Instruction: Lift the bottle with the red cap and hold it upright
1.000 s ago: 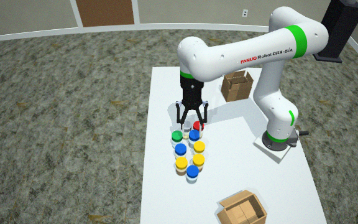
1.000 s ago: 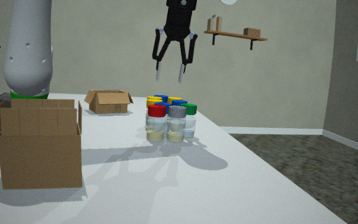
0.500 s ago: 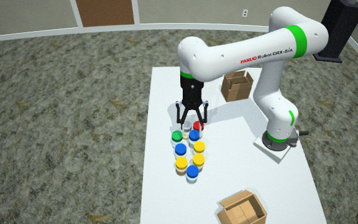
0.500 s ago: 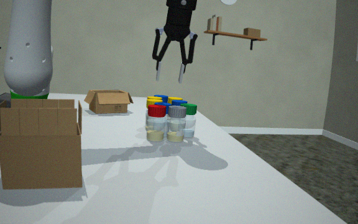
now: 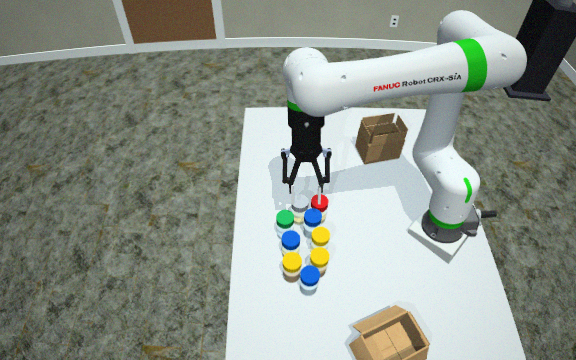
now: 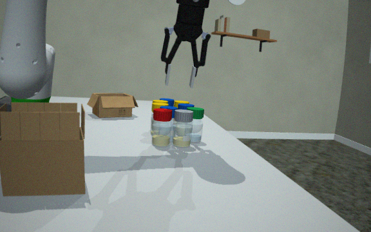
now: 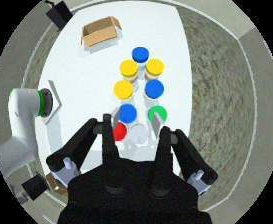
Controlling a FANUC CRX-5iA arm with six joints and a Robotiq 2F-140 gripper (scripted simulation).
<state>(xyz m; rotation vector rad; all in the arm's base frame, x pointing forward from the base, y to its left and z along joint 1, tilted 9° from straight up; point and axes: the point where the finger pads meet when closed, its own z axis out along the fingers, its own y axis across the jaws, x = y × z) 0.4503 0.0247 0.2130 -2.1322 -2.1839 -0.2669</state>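
The bottle with the red cap (image 5: 319, 203) stands upright at the near-arm end of a tight cluster of bottles on the white table; it also shows in the exterior view (image 6: 161, 127) and in the wrist view (image 7: 119, 132). A grey-capped bottle (image 6: 183, 127) stands right beside it, and a blue-capped one (image 5: 312, 218) just behind. My gripper (image 6: 179, 77) hangs open and empty well above the cluster, roughly over the red and grey caps, fingers pointing down. It also shows in the top view (image 5: 304, 190).
Green (image 5: 285, 219), blue (image 5: 290, 240) and yellow (image 5: 320, 236) capped bottles fill the rest of the cluster, all upright. An open cardboard box (image 5: 381, 137) stands behind the arm's reach, another (image 5: 389, 340) at the table's front. The arm's base (image 5: 445, 225) sits to the right.
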